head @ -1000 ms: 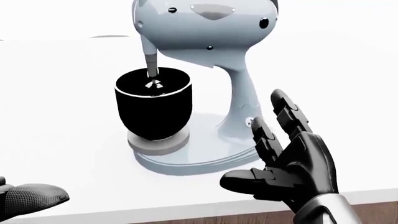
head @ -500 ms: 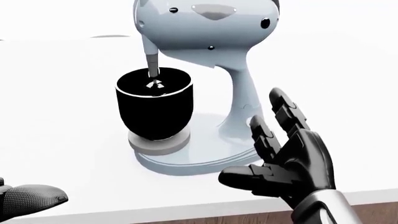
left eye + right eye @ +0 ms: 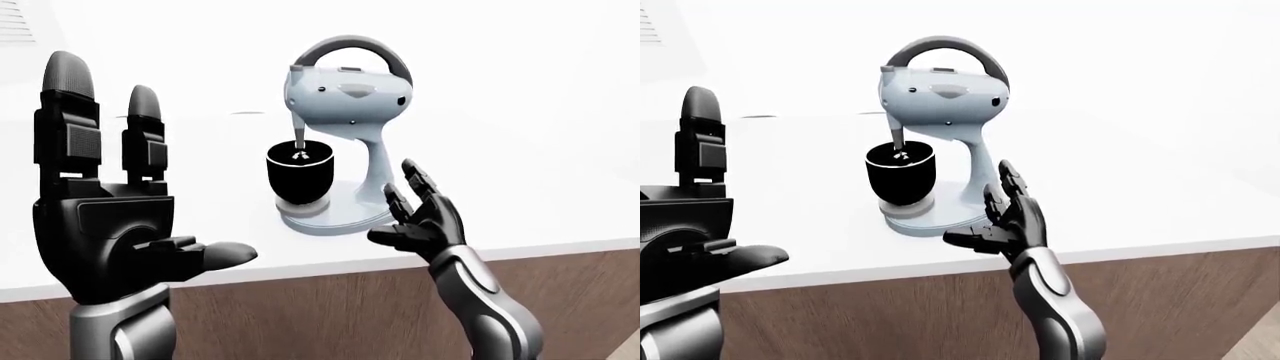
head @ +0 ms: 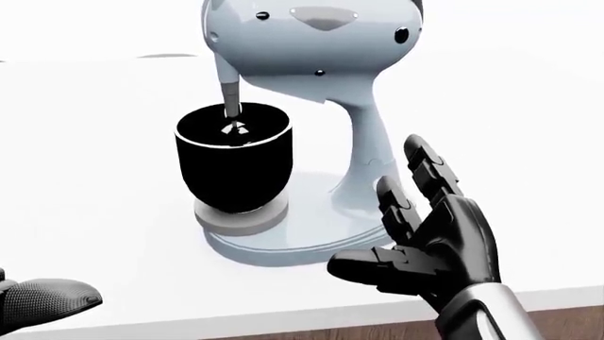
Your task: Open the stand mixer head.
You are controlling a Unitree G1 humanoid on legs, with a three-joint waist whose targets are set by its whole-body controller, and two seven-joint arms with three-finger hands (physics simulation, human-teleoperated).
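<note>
A pale blue stand mixer (image 3: 345, 97) stands on the white counter (image 3: 520, 187), its head down over a black bowl (image 4: 233, 159) with the beater inside. A dark band arches over the mixer head (image 3: 945, 94). My right hand (image 4: 430, 237) is open, fingers spread, just to the right of the mixer's column and base, not touching them. My left hand (image 3: 105, 217) is raised, palm open, at the left of the left-eye view, well apart from the mixer.
The counter's wooden face (image 3: 560, 300) runs along the bottom of the eye views. A faint dark mark (image 3: 245, 113) lies on the counter to the left of the mixer.
My right hand has drifted slightly left and up in the head view, a little closer to the mixer base. The mixer head has not moved.
</note>
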